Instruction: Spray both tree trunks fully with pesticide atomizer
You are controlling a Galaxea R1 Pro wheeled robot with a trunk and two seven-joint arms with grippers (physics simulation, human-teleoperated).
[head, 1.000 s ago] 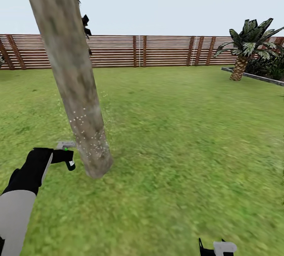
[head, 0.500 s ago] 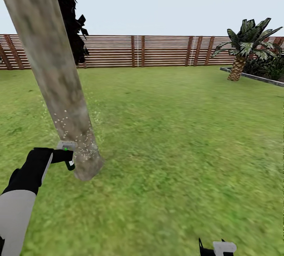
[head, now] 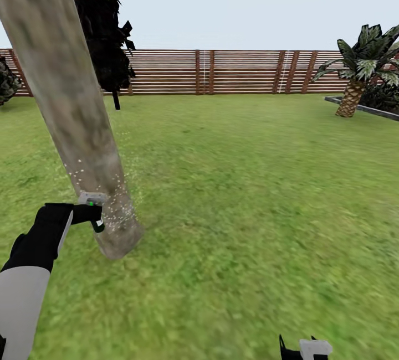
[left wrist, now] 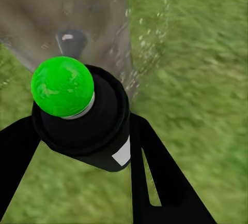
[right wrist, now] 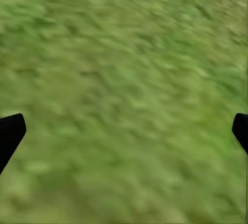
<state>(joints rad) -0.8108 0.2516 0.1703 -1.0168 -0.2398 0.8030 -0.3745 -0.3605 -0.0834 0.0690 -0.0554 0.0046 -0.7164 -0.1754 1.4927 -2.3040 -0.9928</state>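
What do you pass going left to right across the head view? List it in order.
Left gripper holding the pesticide atomizer → grey-brown tree trunk flecked with white pesticide → open grass lawn → right gripper at the bottom edge → palm by the fence.

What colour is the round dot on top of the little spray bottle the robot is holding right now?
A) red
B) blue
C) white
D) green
D: in the left wrist view the dot on top of the pesticide atomizer, held in the left gripper, is bright green, and it points at the speckled tree trunk.
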